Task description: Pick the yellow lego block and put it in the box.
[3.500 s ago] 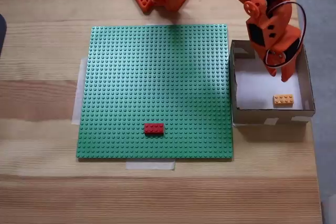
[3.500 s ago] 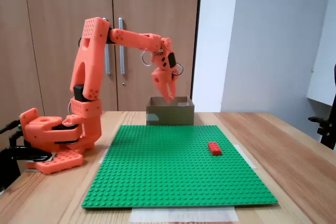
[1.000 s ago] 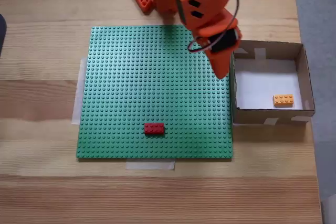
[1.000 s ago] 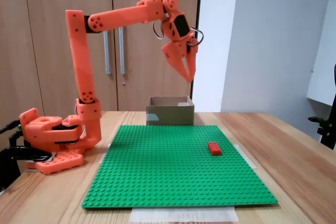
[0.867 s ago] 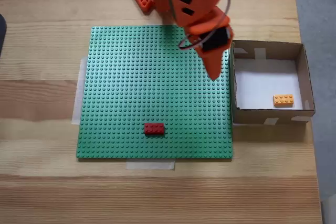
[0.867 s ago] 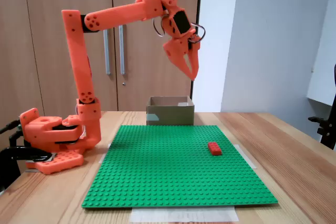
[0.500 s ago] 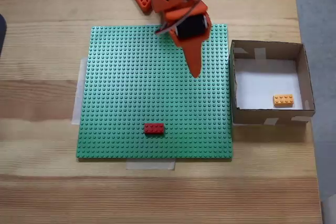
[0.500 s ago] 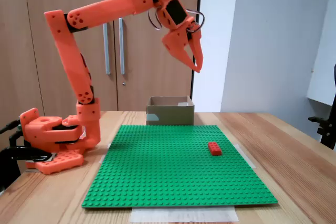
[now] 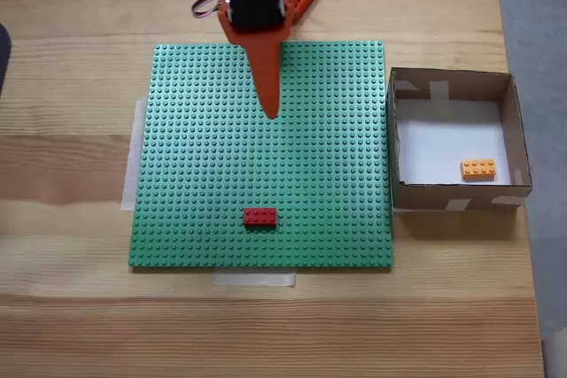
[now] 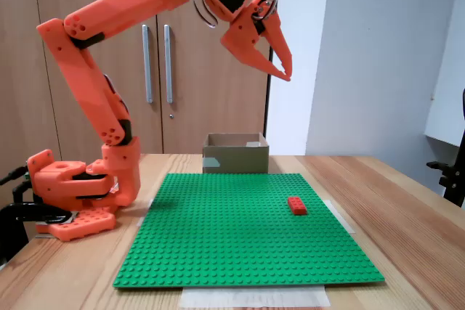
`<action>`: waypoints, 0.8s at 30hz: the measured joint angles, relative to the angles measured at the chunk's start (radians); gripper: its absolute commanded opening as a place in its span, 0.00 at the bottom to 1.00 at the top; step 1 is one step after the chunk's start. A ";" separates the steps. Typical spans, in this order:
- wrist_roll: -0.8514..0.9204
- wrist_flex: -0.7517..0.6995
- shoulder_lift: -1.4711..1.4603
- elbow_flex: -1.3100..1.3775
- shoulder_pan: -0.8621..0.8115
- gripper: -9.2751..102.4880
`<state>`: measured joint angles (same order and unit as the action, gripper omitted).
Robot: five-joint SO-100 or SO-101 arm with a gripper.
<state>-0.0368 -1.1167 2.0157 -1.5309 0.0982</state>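
Note:
The yellow lego block (image 9: 478, 168) lies flat on the white bottom of the box (image 9: 452, 194), near its front right corner in a fixed view from above. From the side, the box (image 10: 235, 155) stands behind the green plate and its walls hide its inside. My orange gripper (image 9: 269, 112) hangs over the middle of the green baseplate (image 9: 195, 157), far left of the box. In the fixed view from the side, the gripper (image 10: 287, 75) is raised high above the table, tips pointing down and forward, shut, with nothing in it.
A red lego brick (image 9: 260, 216) sits on the baseplate near its front edge, also on the plate's right part (image 10: 296, 205) from the side. The arm's base (image 10: 69, 197) stands at the table's back. Bare wooden table surrounds the plate (image 10: 240, 245).
The arm has swung from above the box leftward over the baseplate and risen higher. The yellow block has stayed in the box. The red brick has not moved.

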 measured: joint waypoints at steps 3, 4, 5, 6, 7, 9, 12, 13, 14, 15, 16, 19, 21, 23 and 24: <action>0.009 0.031 0.028 -0.048 -0.058 0.07; 0.012 0.043 0.038 -0.063 -0.060 0.07; 0.012 0.055 0.051 -0.078 -0.072 0.07; 0.017 0.066 0.063 -0.098 -0.086 0.07; 0.021 0.077 0.077 -0.117 -0.106 0.07; 0.026 0.092 0.098 -0.153 -0.121 0.07; 0.032 0.107 0.137 -0.207 -0.129 0.07; 0.032 0.114 0.150 -0.227 -0.138 0.07; 0.035 0.118 0.164 -0.244 -0.146 0.07; 0.037 0.123 0.179 -0.265 -0.147 0.07; 0.037 0.129 0.193 -0.284 -0.143 0.07; 0.037 0.138 0.236 -0.341 -0.140 0.07; 0.037 0.143 0.264 -0.377 -0.143 0.07; 0.037 0.152 0.290 -0.411 -0.121 0.07; 0.037 0.155 0.304 -0.426 -0.120 0.07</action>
<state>0.0000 -0.9618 2.3194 -1.9574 -0.0215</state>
